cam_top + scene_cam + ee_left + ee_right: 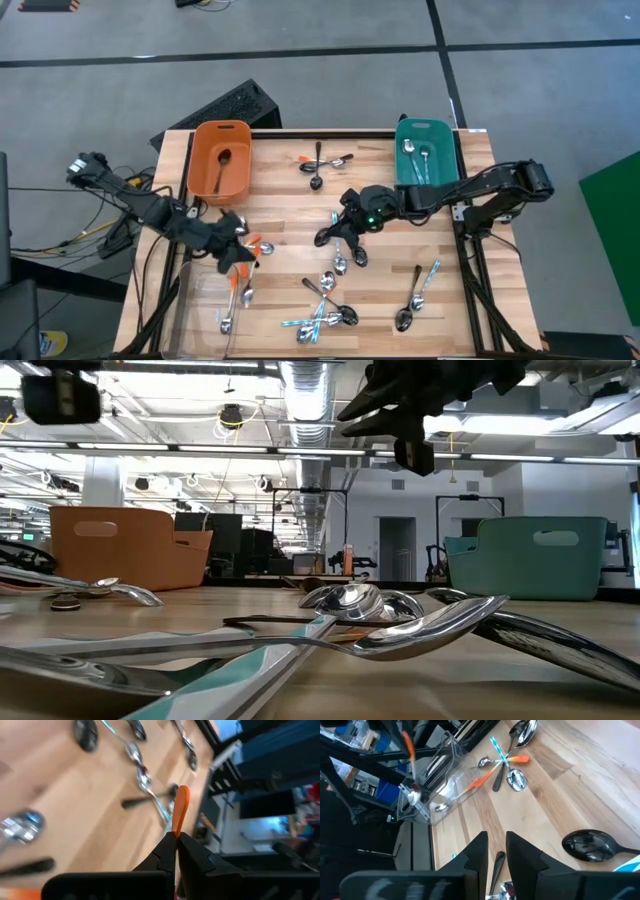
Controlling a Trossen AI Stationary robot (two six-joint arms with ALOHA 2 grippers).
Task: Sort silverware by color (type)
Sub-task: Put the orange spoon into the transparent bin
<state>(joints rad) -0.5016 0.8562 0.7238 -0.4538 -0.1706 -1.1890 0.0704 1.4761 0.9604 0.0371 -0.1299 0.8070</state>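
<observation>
My left gripper [248, 250] is over the table's near left part, shut on an orange-handled spoon [180, 805]. The same spoon [408, 745] also shows far off in the right wrist view. My right gripper [496, 847] [328, 236] hovers open over the table's middle. A dark spoon handle [495, 865] on the wood shows through the gap between its fingers. Several spoons [330, 290] lie loose on the table. One dark spoon lies in the orange bin [222, 158]. Two spoons lie in the teal bin [425, 150]. My left gripper pinches the spoon's orange handle [176, 829] between its two shut fingers. The handle's rounded free end [182, 790] sticks out past the fingertips, in line with them. The fingers hide the bowl end. The spoon is lifted clear of the table.
A clear tray [200, 310] at the near left corner holds an orange-handled spoon [240, 290]. More spoons lie at the far middle [320, 165] and near right [410, 300]. Light-blue-handled spoons [312, 325] lie near the front edge. Bare wood shows at the right.
</observation>
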